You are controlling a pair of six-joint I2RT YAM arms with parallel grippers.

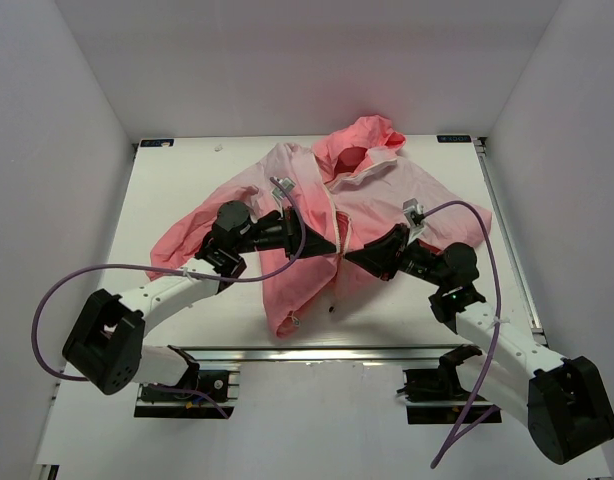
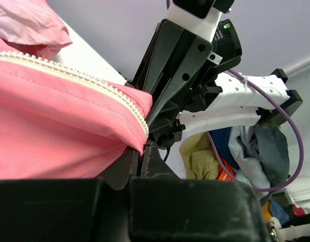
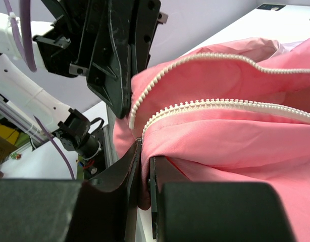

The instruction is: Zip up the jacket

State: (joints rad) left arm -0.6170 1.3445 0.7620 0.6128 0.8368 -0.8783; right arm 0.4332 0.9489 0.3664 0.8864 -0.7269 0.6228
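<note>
Pink jacket point(image 1: 387, 190) lies spread on white table point(image 1: 187, 170), hood at far side, front open, w/ L gripper point(image 1: 330, 244) & R gripper point(image 1: 355, 257) facing each other mid-front, each clamped on fabric beside the zipper teeth point(image 3: 205, 103).

The left arm point(image 1: 162, 292) and right arm point(image 1: 497, 345) share white link shells, bulky black base housings flanking the mounting rail point(image 1: 317, 352), and black wedge-shaped wrists. A purple cable point(image 1: 107, 266) loops off each; a tiny green light point(image 2: 226, 25), probably a status LED, glows on the right wrist
</note>
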